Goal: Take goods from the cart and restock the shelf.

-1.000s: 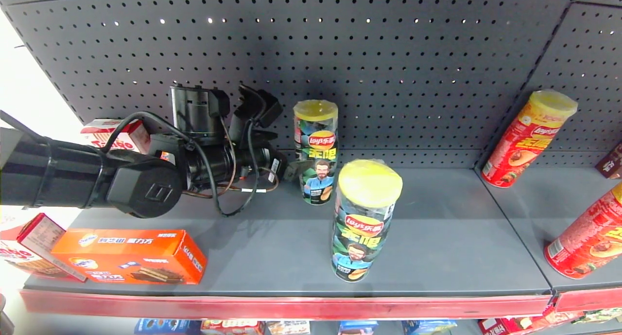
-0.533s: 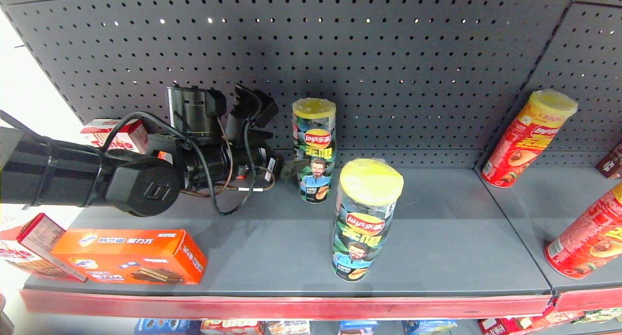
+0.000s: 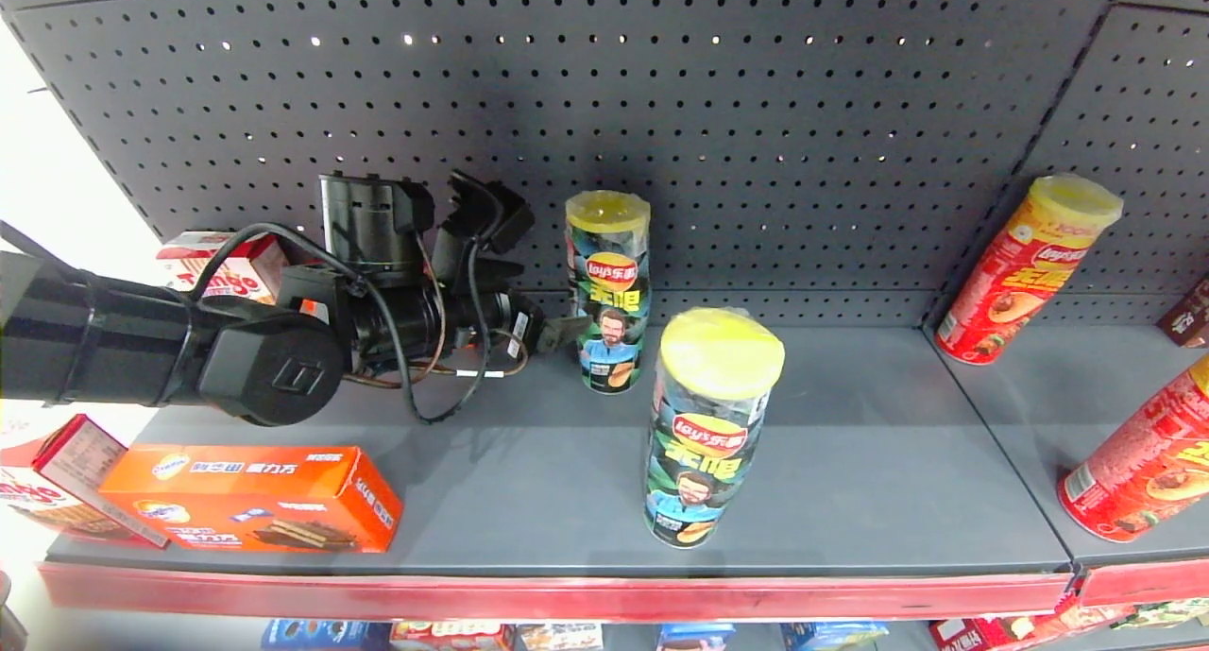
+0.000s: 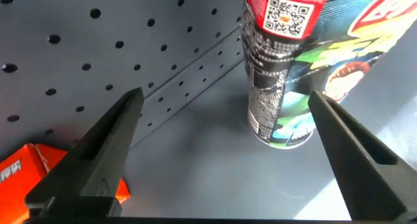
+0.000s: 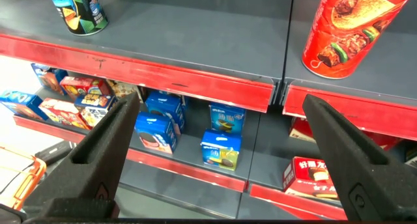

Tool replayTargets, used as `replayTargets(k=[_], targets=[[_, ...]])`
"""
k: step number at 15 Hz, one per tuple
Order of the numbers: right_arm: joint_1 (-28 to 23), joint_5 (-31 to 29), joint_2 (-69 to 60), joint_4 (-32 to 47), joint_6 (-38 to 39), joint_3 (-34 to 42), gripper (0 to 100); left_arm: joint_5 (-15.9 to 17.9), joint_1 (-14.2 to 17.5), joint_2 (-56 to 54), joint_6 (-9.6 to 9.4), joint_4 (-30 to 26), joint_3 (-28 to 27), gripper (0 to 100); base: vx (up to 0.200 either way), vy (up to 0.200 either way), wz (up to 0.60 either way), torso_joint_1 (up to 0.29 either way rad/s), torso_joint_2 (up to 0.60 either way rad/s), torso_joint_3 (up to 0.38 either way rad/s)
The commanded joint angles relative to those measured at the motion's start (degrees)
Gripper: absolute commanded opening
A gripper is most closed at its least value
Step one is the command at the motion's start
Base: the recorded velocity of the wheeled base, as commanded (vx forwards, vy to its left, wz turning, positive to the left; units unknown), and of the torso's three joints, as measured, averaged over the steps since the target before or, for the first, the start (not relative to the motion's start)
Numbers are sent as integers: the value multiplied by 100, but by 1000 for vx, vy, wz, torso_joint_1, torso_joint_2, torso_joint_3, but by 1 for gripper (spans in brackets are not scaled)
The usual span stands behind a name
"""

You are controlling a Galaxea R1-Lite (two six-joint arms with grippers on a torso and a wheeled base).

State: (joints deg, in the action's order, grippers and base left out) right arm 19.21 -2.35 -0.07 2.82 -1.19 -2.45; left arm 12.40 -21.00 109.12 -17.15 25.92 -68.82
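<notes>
Two dark chip cans with yellow lids stand upright on the grey shelf (image 3: 850, 462): one at the back (image 3: 607, 292), one nearer the front edge (image 3: 710, 429). My left gripper (image 3: 565, 330) hangs just left of the rear can, low by its base. In the left wrist view the left gripper (image 4: 225, 100) is open, and the rear can (image 4: 293, 68) stands beyond its fingertips, untouched. My right gripper (image 5: 220, 105) is open and holds nothing, out in front of the red shelf lip (image 5: 195, 74). The front can's base (image 5: 78, 9) shows there too.
An orange biscuit box (image 3: 250, 495) lies at the shelf's front left, with red-and-white boxes (image 3: 222, 264) behind and beside it. Red chip cans (image 3: 1030, 268) (image 3: 1143, 467) lean in the right bay. Small boxes (image 5: 221, 149) fill the lower shelf. Pegboard backs the shelf.
My left arm has drawn back a little to the left, away from the rear can. The can stays upright on the shelf.
</notes>
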Motion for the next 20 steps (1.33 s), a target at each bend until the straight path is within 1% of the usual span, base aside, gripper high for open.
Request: replayTargets(k=[1,3,4,5,6,7,9,10,12,14,20], targets=[[4,-2,7,0,-4,-1,100,8,-9,-383,1,54,325,100,0,0,0,0,0,0],[4,-2,7,0,-4,-10,100,-264,-44,-497,1,54,413,100,0,0,0,0,0,0],[4,-2,7,0,-4,-1,100,-607,-62,-611,1,89,597,100,0,0,0,0,0,0],[4,-2,7,0,-4,-1,100,-853,-79,-655,-7,124,685,100,0,0,0,0,0,0],[4,-2,7,0,-4,-1,100,-1196,-88,-664,-7,159,729,100,0,0,0,0,0,0],[4,-2,7,0,-4,-1,100,-1424,-88,-646,-7,168,720,100,0,0,0,0,0,0],[4,-2,7,0,-4,-1,100,-1521,-97,-602,1,168,677,100,0,0,0,0,0,0],[4,-2,7,0,-4,-1,100,-1574,-97,-435,1,230,597,100,0,0,0,0,0,0],[4,-2,7,0,-4,-1,100,-1802,-97,-207,10,484,483,100,0,0,0,0,0,0],[4,-2,7,0,-4,-1,100,-1890,-97,-22,10,484,281,100,0,0,0,0,0,0],[4,-2,7,0,5,-1,100,-1881,-114,321,1,564,35,100,0,0,0,0,0,0]])
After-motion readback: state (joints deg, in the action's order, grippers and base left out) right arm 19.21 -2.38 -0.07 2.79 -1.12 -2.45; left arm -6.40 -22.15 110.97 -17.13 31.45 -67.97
